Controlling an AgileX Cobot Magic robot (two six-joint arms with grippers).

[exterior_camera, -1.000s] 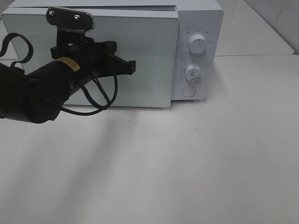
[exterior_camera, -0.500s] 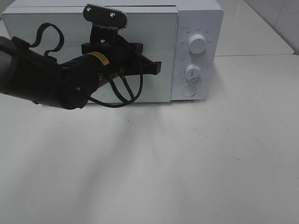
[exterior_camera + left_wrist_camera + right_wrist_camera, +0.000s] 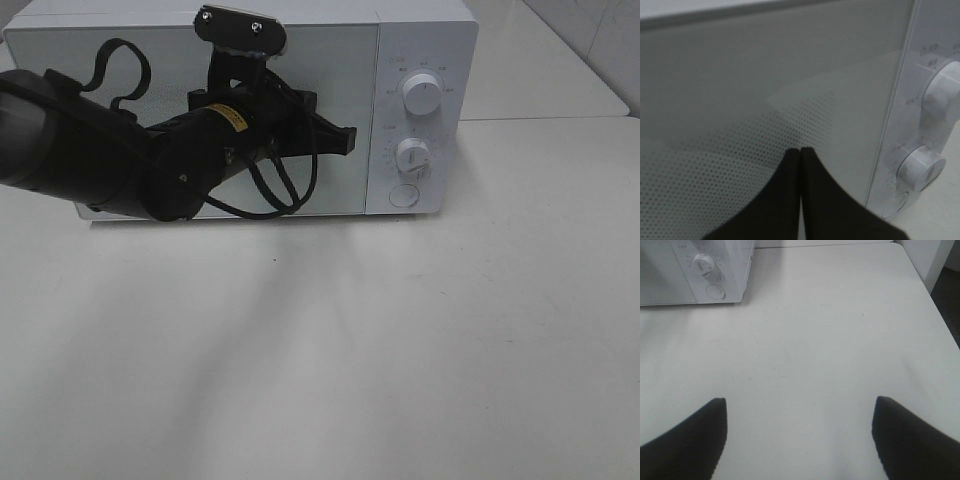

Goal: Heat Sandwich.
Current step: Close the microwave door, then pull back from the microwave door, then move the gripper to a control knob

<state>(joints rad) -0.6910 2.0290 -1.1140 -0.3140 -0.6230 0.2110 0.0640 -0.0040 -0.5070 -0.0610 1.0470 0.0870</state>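
Note:
The sandwich is hidden from every view. The white microwave (image 3: 440, 40) stands at the back of the table with its glass door (image 3: 340, 70) flush against the front. My left gripper (image 3: 350, 143) is shut, and its black fingertips rest against the door near the edge beside the control panel. In the left wrist view the shut gripper (image 3: 800, 150) points at the dotted door glass (image 3: 740, 100). My right gripper (image 3: 800, 400) stands open above bare table with nothing between its fingers; it is outside the exterior high view.
The control panel carries an upper knob (image 3: 421, 96), a lower knob (image 3: 412, 155) and a round button (image 3: 403, 195). The white table (image 3: 400, 350) stretches in front of the microwave. The table's right edge (image 3: 935, 295) shows in the right wrist view.
The microwave door has swung from ajar to flush with the front. My left gripper has moved right and toward the microwave with it. The right arm has not moved.

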